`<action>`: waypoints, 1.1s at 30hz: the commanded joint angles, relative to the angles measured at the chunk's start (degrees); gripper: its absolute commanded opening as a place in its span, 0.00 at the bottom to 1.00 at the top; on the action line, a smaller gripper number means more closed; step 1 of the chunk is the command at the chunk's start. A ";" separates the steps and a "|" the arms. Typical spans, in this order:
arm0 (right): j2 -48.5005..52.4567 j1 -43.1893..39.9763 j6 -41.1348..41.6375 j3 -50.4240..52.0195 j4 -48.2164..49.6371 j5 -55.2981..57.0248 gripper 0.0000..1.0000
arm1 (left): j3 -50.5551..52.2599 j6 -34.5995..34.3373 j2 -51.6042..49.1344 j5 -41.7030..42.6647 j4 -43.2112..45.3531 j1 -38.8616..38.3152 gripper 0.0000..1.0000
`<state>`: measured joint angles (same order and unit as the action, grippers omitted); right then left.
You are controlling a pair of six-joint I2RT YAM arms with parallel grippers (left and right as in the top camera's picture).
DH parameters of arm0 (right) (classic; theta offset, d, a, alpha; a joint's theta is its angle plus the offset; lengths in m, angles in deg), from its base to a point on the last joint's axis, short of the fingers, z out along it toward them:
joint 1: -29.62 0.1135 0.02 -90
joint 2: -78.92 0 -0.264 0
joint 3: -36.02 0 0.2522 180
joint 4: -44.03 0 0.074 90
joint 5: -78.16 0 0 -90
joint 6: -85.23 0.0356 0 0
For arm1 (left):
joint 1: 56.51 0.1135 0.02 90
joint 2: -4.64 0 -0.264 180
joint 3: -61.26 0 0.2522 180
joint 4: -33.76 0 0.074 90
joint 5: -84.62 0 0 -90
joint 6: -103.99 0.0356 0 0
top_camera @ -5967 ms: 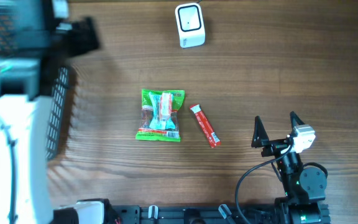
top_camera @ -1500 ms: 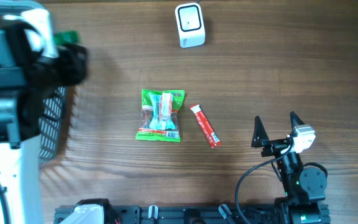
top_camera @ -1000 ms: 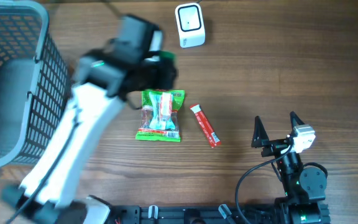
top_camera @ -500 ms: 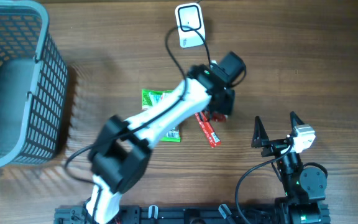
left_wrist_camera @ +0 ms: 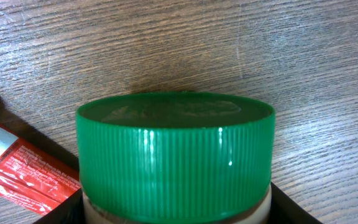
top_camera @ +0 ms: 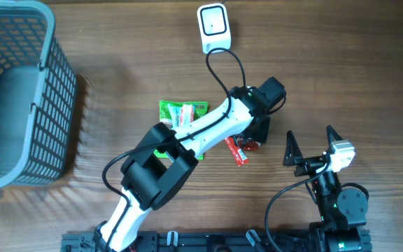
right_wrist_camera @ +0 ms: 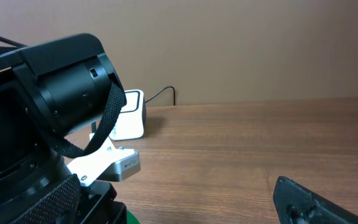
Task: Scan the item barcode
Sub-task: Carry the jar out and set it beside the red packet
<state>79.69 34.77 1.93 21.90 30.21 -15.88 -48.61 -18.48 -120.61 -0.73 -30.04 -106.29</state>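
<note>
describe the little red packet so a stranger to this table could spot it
From the grey mesh basket at far left, go right past the green snack bag. Just beyond it, partly under the left arm, lies the red stick packet. It is narrow and red, while the bag is wide and green and the jar in the left gripper has a green lid.

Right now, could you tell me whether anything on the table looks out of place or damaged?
Nothing looks spilled or damaged. The left gripper holds a green-lidded jar beside the red sachet, well short of the scanner, and the snack bag is partly hidden from above.
</note>
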 commanded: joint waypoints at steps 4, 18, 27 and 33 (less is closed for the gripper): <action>-0.35 -0.31 0.87 0.07 0.15 0.13 1.00 | 4.44 -0.76 -1.11 -4.31 -2.93 0.20 0.49; -0.35 -0.31 0.90 0.07 0.15 0.13 1.00 | 2.62 -0.79 0.17 0.72 -3.15 3.82 0.94; -0.35 -0.31 0.87 0.07 0.15 0.13 1.00 | 1.90 -0.76 7.61 0.70 -2.93 5.70 0.95; -0.35 -0.31 0.90 0.07 0.15 0.13 1.00 | 1.90 -0.79 10.80 0.94 -3.37 5.68 0.93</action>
<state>79.69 34.77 1.93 21.90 30.21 -15.86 -45.66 -19.17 -112.67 -0.51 -33.08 -100.63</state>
